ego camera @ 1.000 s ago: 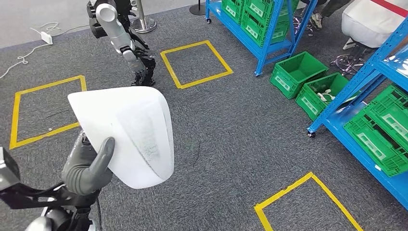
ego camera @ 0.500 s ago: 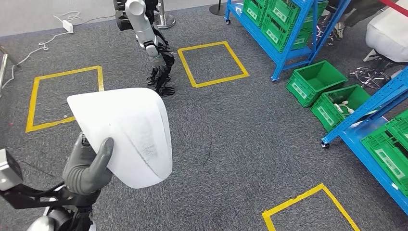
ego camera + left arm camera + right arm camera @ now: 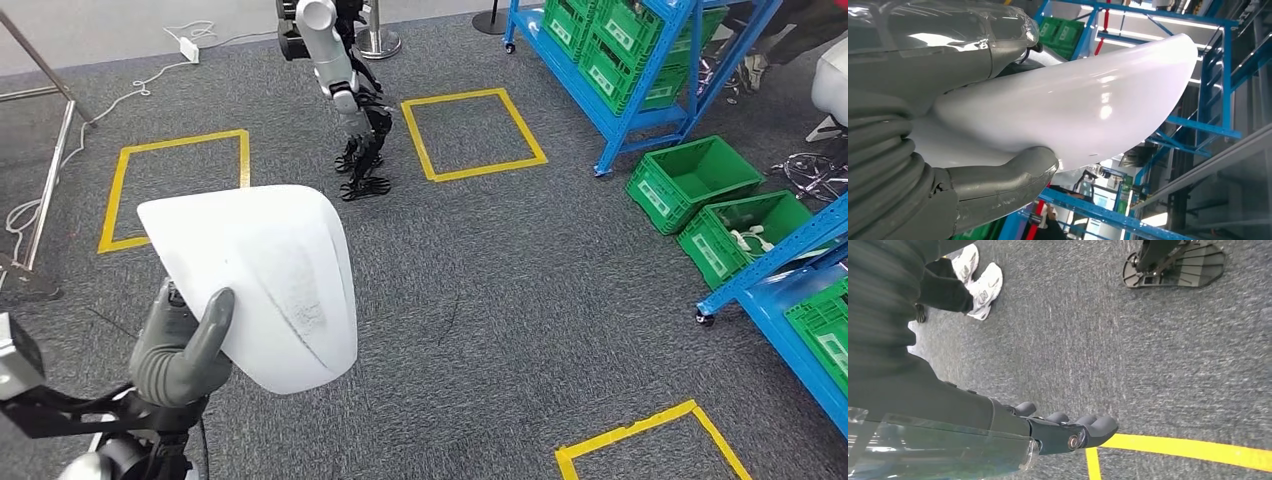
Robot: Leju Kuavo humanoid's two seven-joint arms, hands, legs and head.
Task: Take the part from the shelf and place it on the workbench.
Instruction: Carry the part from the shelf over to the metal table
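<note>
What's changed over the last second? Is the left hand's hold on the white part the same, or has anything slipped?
The camera has turned: the whole floor scene, with the yellow tape squares, the green crates, the blue shelving and another robot, has slid to the right in the head view, and a metal stand has come in at the left. The left hand holds the white part as before, with no slip visible.
</note>
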